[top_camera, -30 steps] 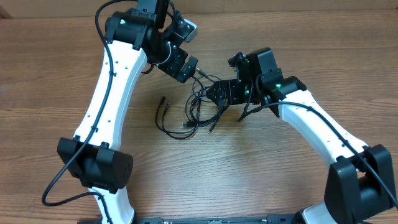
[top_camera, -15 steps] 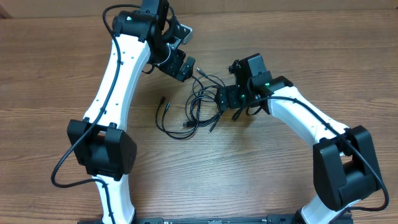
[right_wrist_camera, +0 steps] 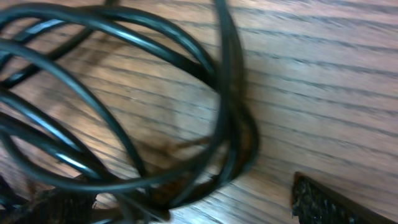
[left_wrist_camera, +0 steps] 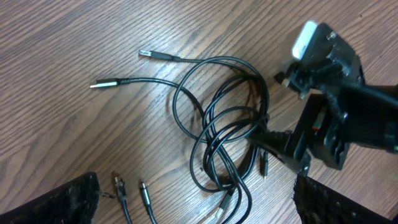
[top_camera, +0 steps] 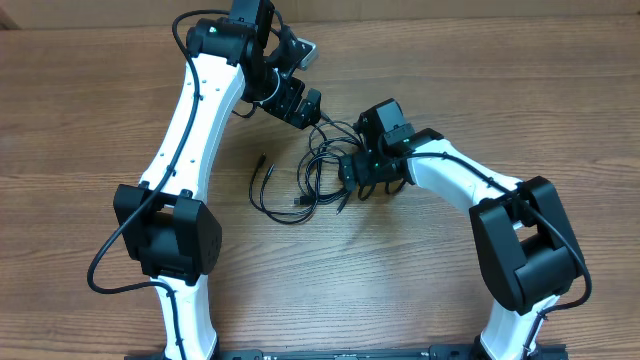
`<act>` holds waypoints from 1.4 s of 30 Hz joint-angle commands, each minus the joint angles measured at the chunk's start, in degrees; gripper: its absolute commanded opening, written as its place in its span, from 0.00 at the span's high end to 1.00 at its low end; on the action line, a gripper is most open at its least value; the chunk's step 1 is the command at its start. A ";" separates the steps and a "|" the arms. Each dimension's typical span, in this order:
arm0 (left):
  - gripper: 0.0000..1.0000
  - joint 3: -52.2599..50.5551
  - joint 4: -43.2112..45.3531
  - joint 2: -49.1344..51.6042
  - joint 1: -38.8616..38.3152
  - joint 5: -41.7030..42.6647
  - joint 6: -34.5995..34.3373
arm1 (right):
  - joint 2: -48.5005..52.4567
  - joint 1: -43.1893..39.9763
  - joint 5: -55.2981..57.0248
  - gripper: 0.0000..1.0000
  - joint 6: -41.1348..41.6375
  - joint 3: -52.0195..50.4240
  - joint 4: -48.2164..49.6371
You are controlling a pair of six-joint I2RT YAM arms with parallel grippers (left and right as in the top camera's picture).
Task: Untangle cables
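Note:
The cables [top_camera: 322, 165] are thin black cords tangled in overlapping loops at the table's middle. A looser strand [top_camera: 254, 195] with plug ends trails off to their left. My left gripper [top_camera: 310, 108] is open and hovers just behind the tangle. In the left wrist view its fingers [left_wrist_camera: 199, 205] frame the loops [left_wrist_camera: 230, 130], with two silver-tipped ends [left_wrist_camera: 102, 83] lying apart. My right gripper [top_camera: 352, 170] is at the tangle's right edge. In the right wrist view its open fingers [right_wrist_camera: 186, 208] straddle a bunch of loops [right_wrist_camera: 233, 130] low over the wood.
The wooden table [top_camera: 430, 270] carries only the cables. My right gripper's black body [left_wrist_camera: 323, 130] shows in the left wrist view beside the loops. Two more small plug ends [left_wrist_camera: 118, 186] lie near my left finger.
My right gripper has moved down onto the tangle's right edge, its arm swinging inward. My left gripper has shifted only slightly. The cables lie much as before.

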 commanded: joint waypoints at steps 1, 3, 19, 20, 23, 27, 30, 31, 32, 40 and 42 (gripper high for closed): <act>0.01 -0.20 0.22 0.46 0.09 1.53 -0.76 | 3.61 0.37 -0.48 0.02 0.09 0.26 0.61; 0.00 -0.20 0.22 0.46 0.09 1.55 -0.76 | 4.24 0.37 -0.44 0.13 0.24 0.26 1.25; 0.01 -0.20 -0.31 0.46 0.09 8.04 -0.68 | -3.82 -6.38 -5.86 0.96 7.21 4.59 3.30; 0.01 -0.20 -0.31 0.46 0.11 10.19 -0.13 | -5.33 -7.30 -6.62 0.96 8.22 4.68 3.30; 0.01 -0.20 -0.55 0.46 0.09 17.14 2.99 | -9.31 -9.92 -8.22 0.96 10.62 4.74 3.23; 0.00 -0.20 -1.03 0.46 0.09 22.03 3.98 | -14.08 -13.35 -11.80 0.96 12.39 4.76 3.13; 0.00 -0.20 -1.16 0.46 0.09 23.98 3.65 | -16.81 -15.37 -14.75 0.96 13.88 4.79 3.10; 0.01 -0.20 -1.05 0.46 0.09 25.94 3.08 | -17.99 -16.09 -16.15 0.96 13.86 4.79 3.10; 0.00 -0.20 -0.90 0.46 0.09 27.54 3.02 | -18.51 -16.31 -16.65 0.96 13.88 4.79 3.10; 0.00 -0.20 1.57 0.46 0.09 39.08 2.64 | -20.65 -16.41 -18.12 0.96 15.02 4.79 3.13; 0.00 -0.20 1.97 0.46 0.09 43.76 2.67 | -20.65 -16.41 -18.25 0.96 15.15 4.79 3.15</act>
